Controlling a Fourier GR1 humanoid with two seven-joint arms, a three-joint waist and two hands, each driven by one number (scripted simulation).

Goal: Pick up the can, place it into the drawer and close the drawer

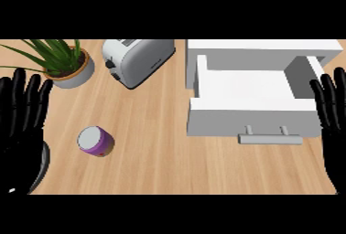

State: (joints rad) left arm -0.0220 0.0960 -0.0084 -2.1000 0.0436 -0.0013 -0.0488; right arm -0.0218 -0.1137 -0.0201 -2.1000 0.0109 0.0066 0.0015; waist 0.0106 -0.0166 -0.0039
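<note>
- The purple can [95,140] is standing upright on the wooden table [155,151], its grey lid facing up, in the left half of the view and toward the near side.
- Nothing is touching the can; it is sitting well apart from the drawer and below the plant pot.
- The white drawer [251,98] is standing pulled open at the right, its inside showing white, with a grey bar handle [270,139] on its front panel facing the near edge.
- The drawer is sliding out of a white cabinet box [263,46] lying at the far right.
- The left hand [20,119] is resting at the left edge, fingers straight and pointing up, holding nothing, just to the left of the can.
- The right hand [332,109] is resting at the right edge beside the drawer, fingers straight and up, likewise holding nothing.
- A silver toaster [137,59] is lying angled at the far middle.
- A green potted plant [64,61] is sitting at the far left, beside the toaster.
</note>
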